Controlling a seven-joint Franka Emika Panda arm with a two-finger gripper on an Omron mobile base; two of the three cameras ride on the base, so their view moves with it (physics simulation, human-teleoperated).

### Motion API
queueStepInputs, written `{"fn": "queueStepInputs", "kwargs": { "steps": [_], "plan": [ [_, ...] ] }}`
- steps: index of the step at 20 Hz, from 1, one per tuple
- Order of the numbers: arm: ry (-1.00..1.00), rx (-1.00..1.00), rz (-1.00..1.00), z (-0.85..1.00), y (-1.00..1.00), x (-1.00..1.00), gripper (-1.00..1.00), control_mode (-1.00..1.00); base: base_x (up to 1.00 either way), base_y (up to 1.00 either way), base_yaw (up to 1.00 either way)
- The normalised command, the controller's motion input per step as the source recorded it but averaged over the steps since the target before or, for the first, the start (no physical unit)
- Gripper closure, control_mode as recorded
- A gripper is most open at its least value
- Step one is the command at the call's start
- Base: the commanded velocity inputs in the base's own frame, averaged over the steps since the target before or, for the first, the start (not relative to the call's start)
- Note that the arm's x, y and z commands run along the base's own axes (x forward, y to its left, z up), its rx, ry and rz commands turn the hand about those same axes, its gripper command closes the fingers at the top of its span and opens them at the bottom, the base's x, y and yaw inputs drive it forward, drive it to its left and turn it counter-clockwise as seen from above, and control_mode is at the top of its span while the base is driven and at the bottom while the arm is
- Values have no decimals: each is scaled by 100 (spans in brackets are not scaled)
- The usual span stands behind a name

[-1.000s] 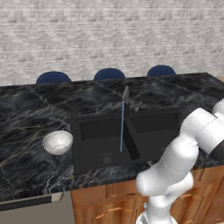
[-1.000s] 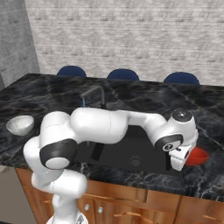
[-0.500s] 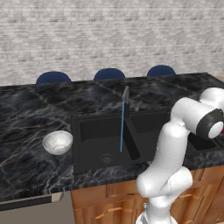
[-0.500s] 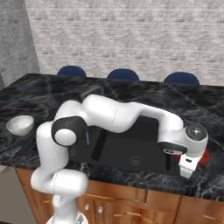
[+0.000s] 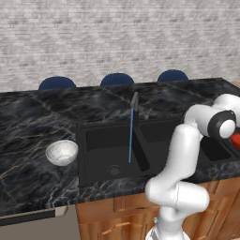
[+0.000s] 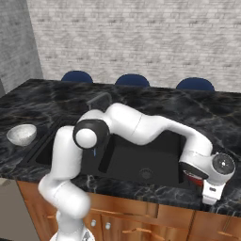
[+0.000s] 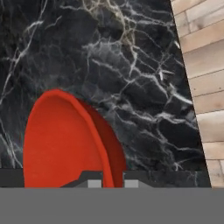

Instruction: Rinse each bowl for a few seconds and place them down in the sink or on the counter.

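Red bowl (image 7: 65, 140) rim is sitting pinched in the tool (image 7: 113, 183), over the black marble tabletop (image 7: 131, 65). White speckled bowl (image 5: 61, 152) is resting left of the sink (image 5: 108, 154).

Your black veined counter (image 5: 33, 122) carries a white speckled bowl (image 5: 61, 152) at nine o'clock of the sink (image 5: 112, 150); a red bowl (image 7: 65, 140) sits at three o'clock.

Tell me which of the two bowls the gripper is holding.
The red bowl, at the counter's right end: the gripper is closed on its rim. The white speckled bowl sits untouched left of the sink.
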Motion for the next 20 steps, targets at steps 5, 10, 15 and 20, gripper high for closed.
{"fn": "queueStepInputs", "kwargs": {
  "steps": [5,10,15,20],
  "plan": [
    [-3,0,9,-19,-33,15,100,-100,0,0,0],
    [-13,-1,1,-13,-22,10,100,-100,0,0,0],
    [-21,-10,2,-18,-4,-7,100,-100,0,0,0],
    [-18,-26,4,0,0,-17,100,-100,0,0,0]
  ]
}}
